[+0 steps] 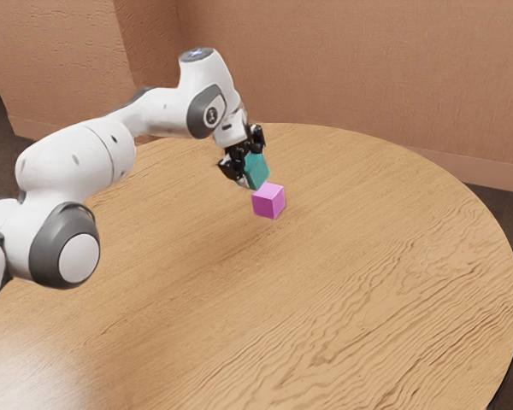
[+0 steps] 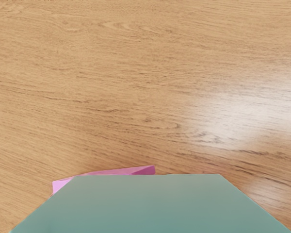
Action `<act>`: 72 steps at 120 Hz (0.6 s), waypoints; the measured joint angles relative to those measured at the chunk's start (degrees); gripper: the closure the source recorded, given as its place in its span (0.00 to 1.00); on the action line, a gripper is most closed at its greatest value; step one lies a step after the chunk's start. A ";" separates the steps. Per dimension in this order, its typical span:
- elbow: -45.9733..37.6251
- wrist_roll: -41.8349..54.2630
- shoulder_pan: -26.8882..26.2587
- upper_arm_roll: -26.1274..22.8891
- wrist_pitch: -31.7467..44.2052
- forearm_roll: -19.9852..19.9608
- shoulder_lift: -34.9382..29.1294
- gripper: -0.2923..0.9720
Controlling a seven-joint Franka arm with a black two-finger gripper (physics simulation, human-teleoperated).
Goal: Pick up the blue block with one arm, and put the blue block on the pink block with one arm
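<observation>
Two blocks meet near the middle of the round wooden table (image 1: 368, 282), somewhat closer to its far edge. My gripper (image 1: 250, 167) pinches the teal block (image 1: 258, 173) between both fingers, holding it tilted in the air, off the table. The pink block (image 1: 268, 202) rests on the table directly under it; whether the two touch cannot be told. In the wrist view, the teal block (image 2: 155, 206) covers most of the pink block (image 2: 111, 173), leaving only a sliver.

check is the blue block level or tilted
Tilted: the blue block sits askew in the gripper, one corner down toward the pink block.
</observation>
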 joint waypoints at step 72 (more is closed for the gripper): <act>5.54 4.99 2.58 -0.14 7.65 -3.82 5.98 0.52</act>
